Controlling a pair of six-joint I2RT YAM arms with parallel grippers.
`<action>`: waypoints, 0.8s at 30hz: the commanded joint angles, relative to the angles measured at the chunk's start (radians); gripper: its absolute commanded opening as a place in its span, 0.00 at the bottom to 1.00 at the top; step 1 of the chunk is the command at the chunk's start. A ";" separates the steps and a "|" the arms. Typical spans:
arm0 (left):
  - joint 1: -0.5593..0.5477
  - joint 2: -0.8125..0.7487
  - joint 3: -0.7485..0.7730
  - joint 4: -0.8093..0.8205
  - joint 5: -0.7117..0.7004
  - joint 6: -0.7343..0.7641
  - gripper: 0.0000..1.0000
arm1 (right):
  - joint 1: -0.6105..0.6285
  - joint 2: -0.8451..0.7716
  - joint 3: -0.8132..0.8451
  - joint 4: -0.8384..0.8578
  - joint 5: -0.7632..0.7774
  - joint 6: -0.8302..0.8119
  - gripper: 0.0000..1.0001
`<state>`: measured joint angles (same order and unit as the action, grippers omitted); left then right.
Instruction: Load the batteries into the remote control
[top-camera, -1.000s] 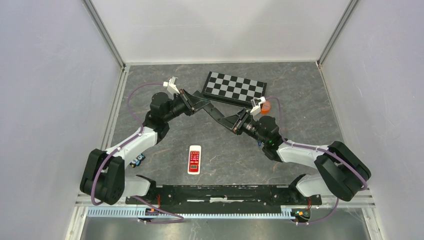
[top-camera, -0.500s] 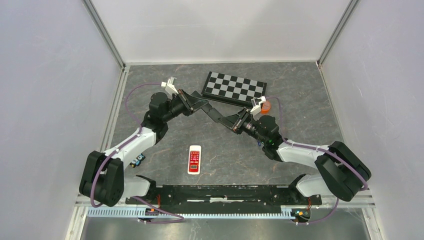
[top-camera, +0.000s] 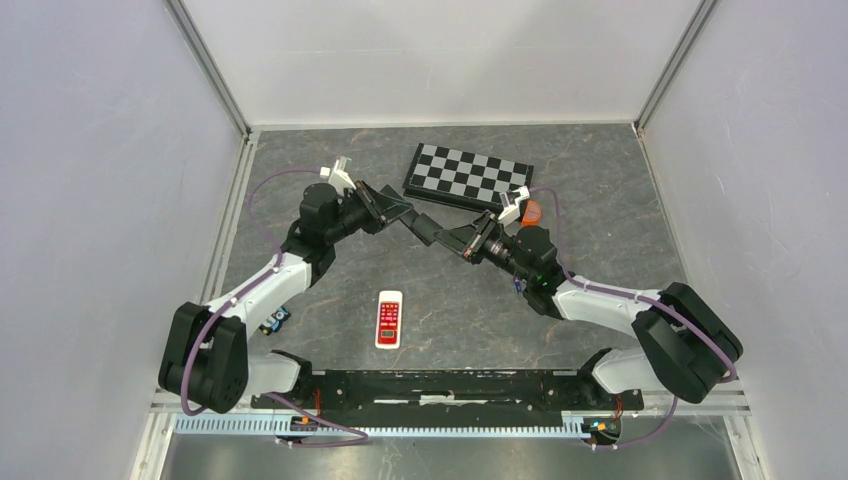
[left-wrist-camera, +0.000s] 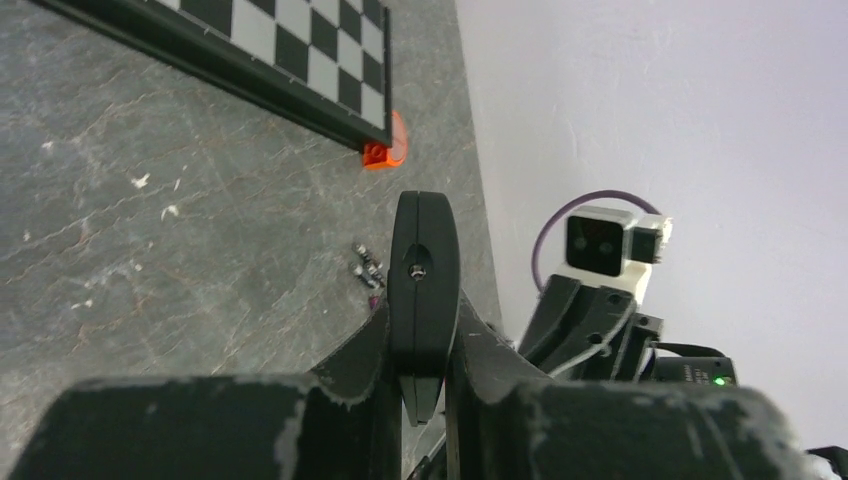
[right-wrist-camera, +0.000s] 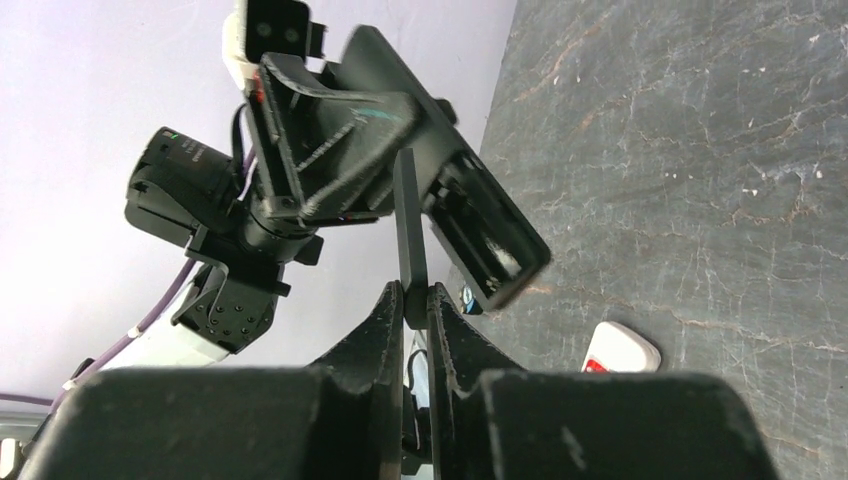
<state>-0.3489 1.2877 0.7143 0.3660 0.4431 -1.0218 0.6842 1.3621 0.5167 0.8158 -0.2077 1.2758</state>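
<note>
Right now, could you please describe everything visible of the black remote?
The black remote is a long, slim, plastic-looking bar, clamped in the left end effector and held off the table. The right wrist view shows its battery bay uncovered and seemingly empty. A thin black cover in the right end effector stands close before it; contact is unclear.

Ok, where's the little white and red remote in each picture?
Top external: the white and red remote lies on the table, near the front middle.
Left wrist: not in it.
Right wrist: only a corner shows, at the bottom right.
Shared landmark: the black remote held up off the table, seen in all three.
</note>
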 joint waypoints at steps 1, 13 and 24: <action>-0.009 -0.013 0.029 -0.111 -0.069 0.079 0.02 | -0.012 -0.020 -0.032 0.119 0.034 -0.031 0.00; -0.008 -0.065 -0.033 -0.186 -0.229 0.121 0.02 | -0.068 -0.047 -0.176 -0.154 0.121 -0.112 0.00; -0.008 -0.109 -0.115 0.136 0.011 0.138 0.02 | -0.114 0.006 -0.197 -0.329 0.082 -0.217 0.01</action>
<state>-0.3557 1.2156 0.6266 0.3008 0.3374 -0.9298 0.5732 1.3708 0.3267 0.5457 -0.1242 1.1255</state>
